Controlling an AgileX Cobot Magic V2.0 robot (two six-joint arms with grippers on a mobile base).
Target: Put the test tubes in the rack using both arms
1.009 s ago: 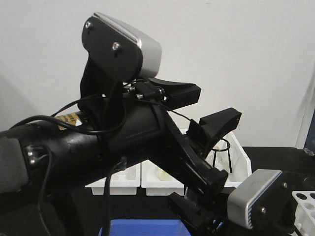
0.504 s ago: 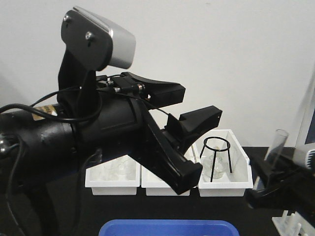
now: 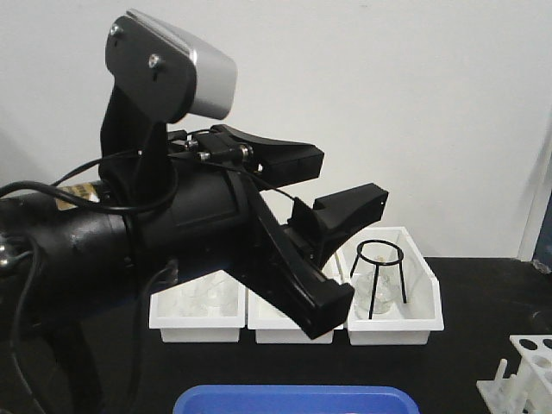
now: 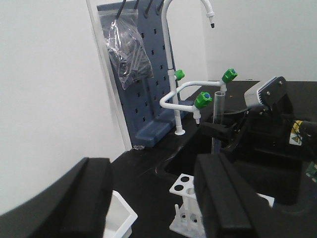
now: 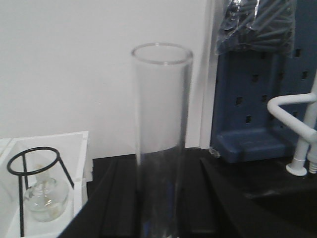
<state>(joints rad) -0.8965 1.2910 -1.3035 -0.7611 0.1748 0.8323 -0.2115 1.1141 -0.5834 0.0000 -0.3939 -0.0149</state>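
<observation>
Right gripper (image 4: 221, 130) clamps a slender clear glass test tube (image 5: 161, 124), left gripper (image 4: 153, 201) gapes empty; lowered off-centre, it could hit the white plastic rack (image 4: 182, 184).

Left claw (image 4: 153, 173) raised with jaws spread wide; right claw (image 4: 218, 131) apparently clamped on a test tube (image 5: 161, 139).

front: behind left arm (image 3: 172, 224), facing bins (image 3: 397, 326) | wrists: close, both see pegboard (image 4: 148, 99)

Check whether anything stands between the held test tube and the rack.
Nothing visible does. The right gripper holds the test tube upright, higher than the rack, with open air between them; the left gripper partly hides the rack in its wrist view.
</observation>
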